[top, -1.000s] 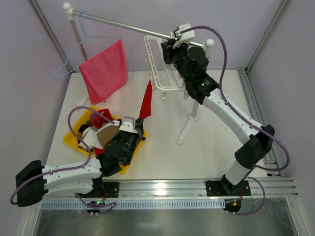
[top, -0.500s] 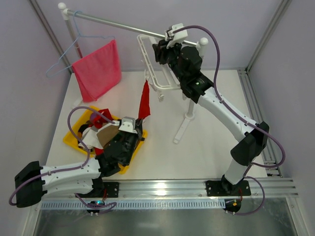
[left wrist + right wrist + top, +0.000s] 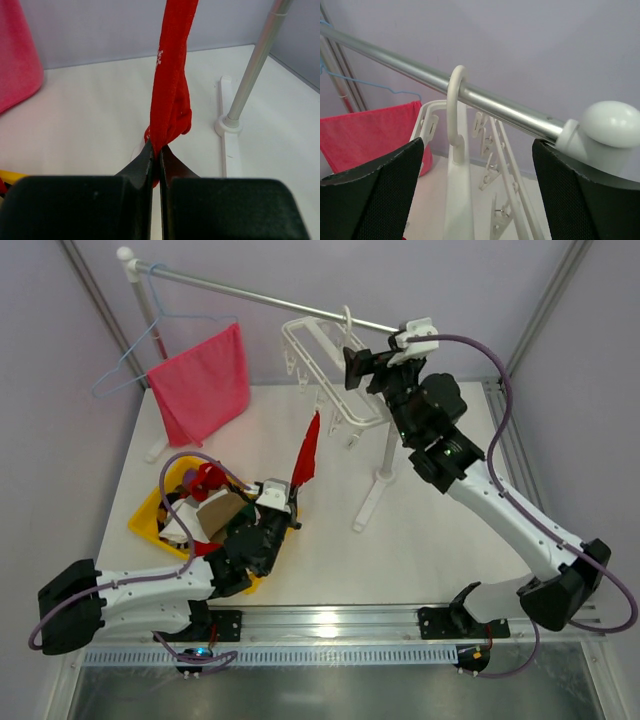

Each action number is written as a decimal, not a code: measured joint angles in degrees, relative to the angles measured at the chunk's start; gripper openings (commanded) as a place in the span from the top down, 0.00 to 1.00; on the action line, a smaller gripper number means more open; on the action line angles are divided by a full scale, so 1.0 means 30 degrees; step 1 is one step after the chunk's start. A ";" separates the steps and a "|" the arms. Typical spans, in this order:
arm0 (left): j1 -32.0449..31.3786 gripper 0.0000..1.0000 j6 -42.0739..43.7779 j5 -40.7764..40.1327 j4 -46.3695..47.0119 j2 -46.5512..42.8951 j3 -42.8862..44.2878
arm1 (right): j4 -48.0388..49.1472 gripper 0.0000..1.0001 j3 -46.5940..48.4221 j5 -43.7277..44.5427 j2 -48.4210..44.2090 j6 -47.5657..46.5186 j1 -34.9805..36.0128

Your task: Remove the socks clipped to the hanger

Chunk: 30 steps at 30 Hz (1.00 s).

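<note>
Nothing readable is showing in any of the three views: no words, labels, brand names, numbers or signs. The red sock (image 3: 170,90) is carrying a few small white marks near its edge, but they are too small and blurred to tell as letters.

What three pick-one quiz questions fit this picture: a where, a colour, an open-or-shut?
1. What does the hanger's hook hang on?
A rail
B tray
C table
2. What colour is the sock in the left gripper?
A green
B red
C blue
3. How is the right gripper?
A open
B shut on a sock
C shut on a cloth
Answers: 1 A: the hook curls over the rail. 2 B: shut jaws pinch red fabric. 3 A: its jaws stand wide apart.
</note>
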 measured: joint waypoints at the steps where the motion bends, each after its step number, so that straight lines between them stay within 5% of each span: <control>1: 0.0000 1.00 -0.0007 0.0080 -0.0022 0.0160 0.0036 | 0.0255 0.11 -0.0423 0.0124 -0.0583 -0.0080 0.0000; 11: -0.0007 1.00 -0.0117 0.0532 -0.0036 0.1246 0.0699 | 0.1734 0.11 -0.4714 0.0291 -0.5173 -0.0306 0.0335; 17: -0.0007 1.00 -0.0306 0.0787 0.0117 0.2528 0.1224 | 0.1843 0.11 -0.5807 -0.0335 -0.7089 -0.0539 0.3126; 30: -0.0175 1.00 -0.0386 0.1275 0.0554 0.3949 0.1843 | 0.1268 0.11 -0.6149 -0.3796 -0.5967 0.0794 0.6113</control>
